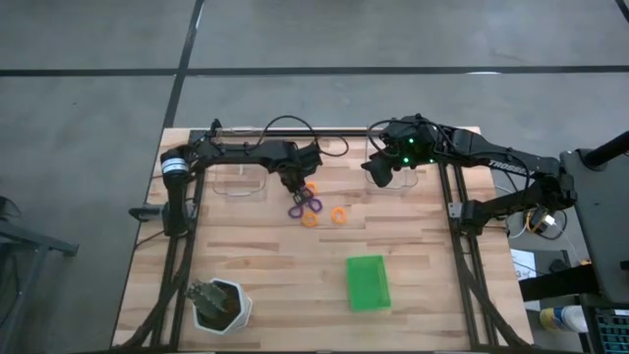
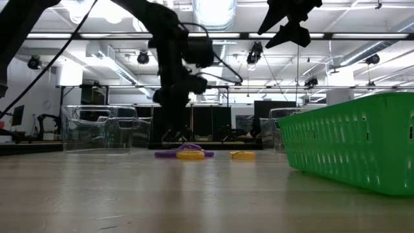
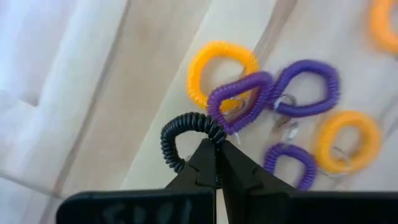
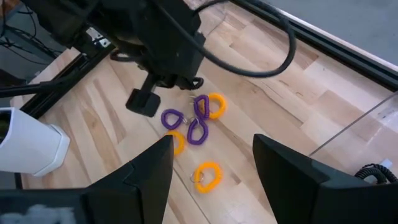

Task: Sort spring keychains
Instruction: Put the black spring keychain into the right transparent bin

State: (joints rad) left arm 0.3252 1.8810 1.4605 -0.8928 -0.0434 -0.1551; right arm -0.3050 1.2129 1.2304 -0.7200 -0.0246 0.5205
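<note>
Left gripper (image 3: 217, 163) pinching black spring keychain (image 3: 185, 132) at cluster.
Purple and orange spring keychains (image 1: 313, 207) lie mid-table beside it; right gripper (image 4: 211, 168) hovers spread near clear bin (image 1: 398, 183).

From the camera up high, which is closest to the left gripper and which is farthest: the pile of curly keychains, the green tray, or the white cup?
1. Pile of curly keychains, right under the left gripper.
2. Green tray, toward the front right.
3. White cup, at the front left corner; roughly as far as the tray, hard to call.
</note>
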